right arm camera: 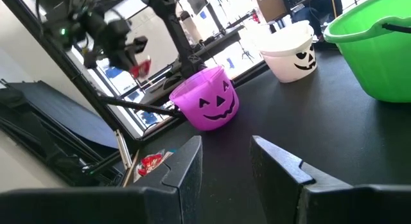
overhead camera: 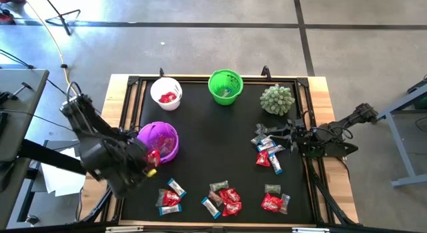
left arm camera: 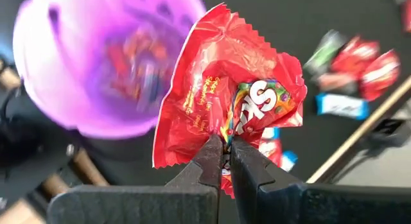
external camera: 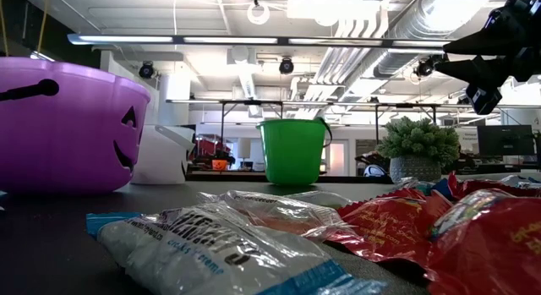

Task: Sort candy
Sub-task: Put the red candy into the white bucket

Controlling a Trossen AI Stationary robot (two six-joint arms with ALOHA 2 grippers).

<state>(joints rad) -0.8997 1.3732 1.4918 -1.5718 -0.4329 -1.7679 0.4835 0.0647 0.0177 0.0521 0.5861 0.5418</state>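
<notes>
Spreading over black mat (overhead camera: pixel 220 139): candy (overhead camera: pixel 223 198).

Table: a wood table (overhead camera: pixel 320 83) with a black mat (overhead camera: pixel 200 139) on top and a dark frame around the mat.
Purple bucket (overhead camera: pixel 160 139): stands on the left side of the mat. It has a pumpkin face.
White bucket (overhead camera: pixel 166 93): stands at the back left. Red candy shows inside.
Green bucket (overhead camera: pixel 225 86): stands at the back, near the middle, just beside the white one.
Spiky green plant (overhead camera: pixel 277 99): sits at the back right.
Candy on the right (overhead camera: pixel 268 151): a small bunch of red and blue-white sweets.
Candy at the front (overhead camera: pixel 223 198): red, dark and blue-white sweets lie in little groups along the front edge.
</notes>
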